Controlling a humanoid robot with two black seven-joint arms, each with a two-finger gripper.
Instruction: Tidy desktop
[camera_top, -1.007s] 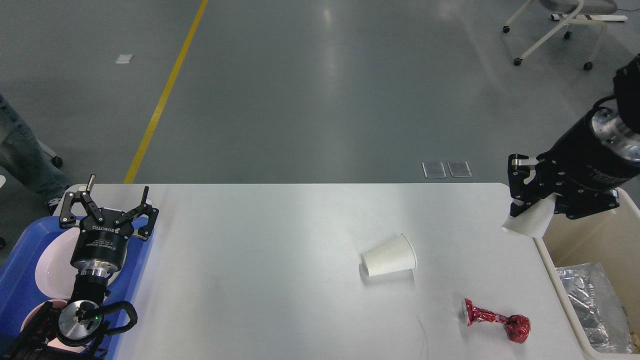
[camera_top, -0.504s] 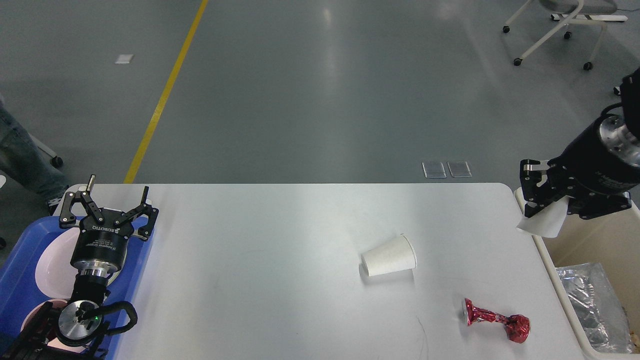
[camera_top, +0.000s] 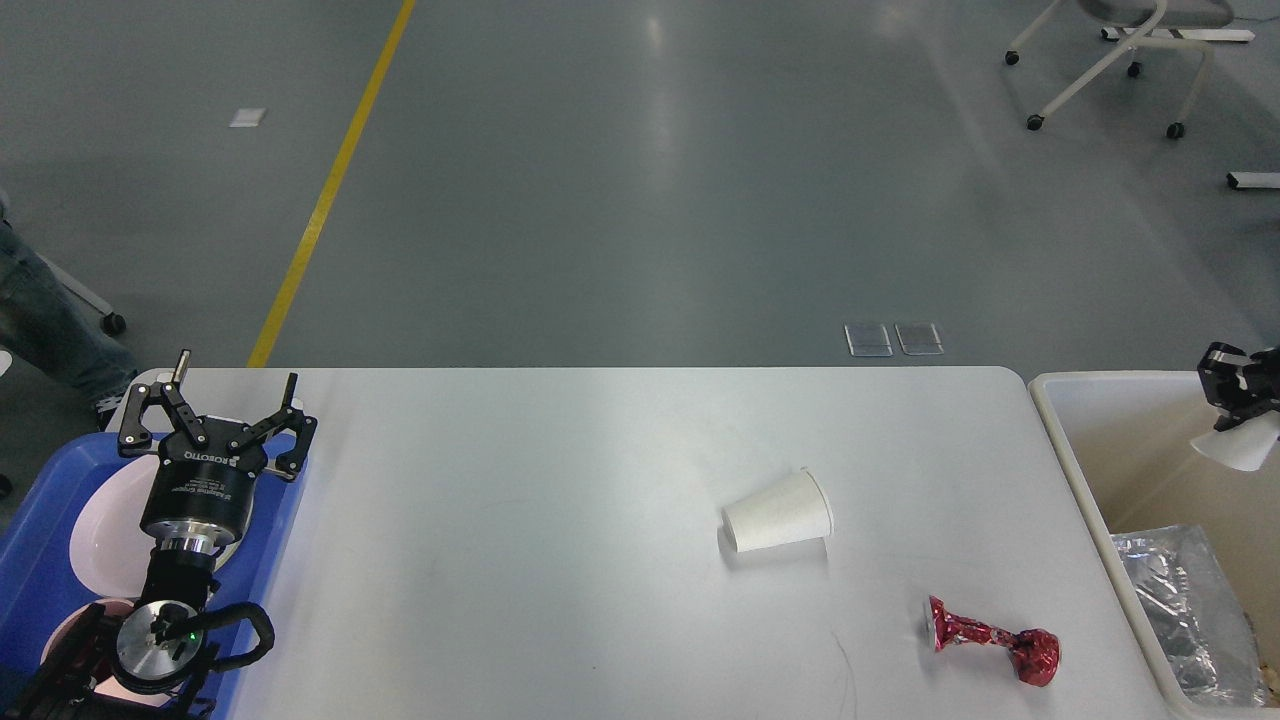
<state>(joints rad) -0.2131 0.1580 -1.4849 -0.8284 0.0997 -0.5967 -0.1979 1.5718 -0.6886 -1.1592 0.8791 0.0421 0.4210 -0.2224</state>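
The white desktop (camera_top: 560, 570) holds a white paper cup (camera_top: 778, 512) lying on its side right of centre, and a crumpled red foil wrapper (camera_top: 990, 640) near the front right. At the far right edge of the view my right gripper (camera_top: 1235, 410) is shut on another white paper cup (camera_top: 1240, 452), which hangs above the cream bin (camera_top: 1062, 440). My left gripper (camera_top: 222, 410) stands open with nothing in it, over the blue tray (camera_top: 35, 540) at the left edge of the desktop.
The blue tray carries a white plate (camera_top: 100, 535) and a pink dish (camera_top: 62, 630), partly hidden by my left arm. Crumpled silver foil (camera_top: 1180, 610) lies inside the bin. A wheeled chair (camera_top: 1110, 60) stands on the floor behind.
My right gripper has carried its white cup rightward, from over the desktop's right corner to above the bin. The left arm, the lying cup and the wrapper have not moved.
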